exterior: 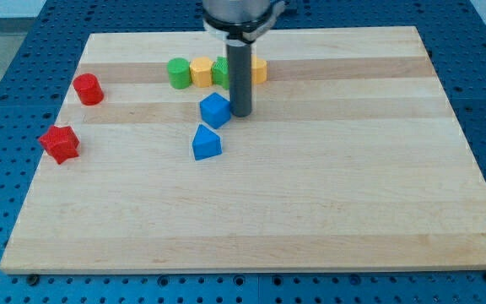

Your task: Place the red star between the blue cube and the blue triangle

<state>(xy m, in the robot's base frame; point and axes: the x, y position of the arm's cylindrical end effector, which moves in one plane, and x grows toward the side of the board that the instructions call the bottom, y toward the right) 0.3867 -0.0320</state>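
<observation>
The red star point(59, 143) lies near the board's left edge. The blue cube point(214, 110) sits above the board's middle, and the blue triangle point(206, 143) lies just below it, with only a narrow gap between them. My tip point(241, 114) rests on the board right beside the cube's right side, far to the right of the red star.
A red cylinder point(88, 89) stands at the upper left, above the star. A row of blocks sits near the view's top: a green cylinder point(177, 73), a yellow block point(201, 72), a green block point(221, 72) partly behind the rod, and a yellow block point(259, 70).
</observation>
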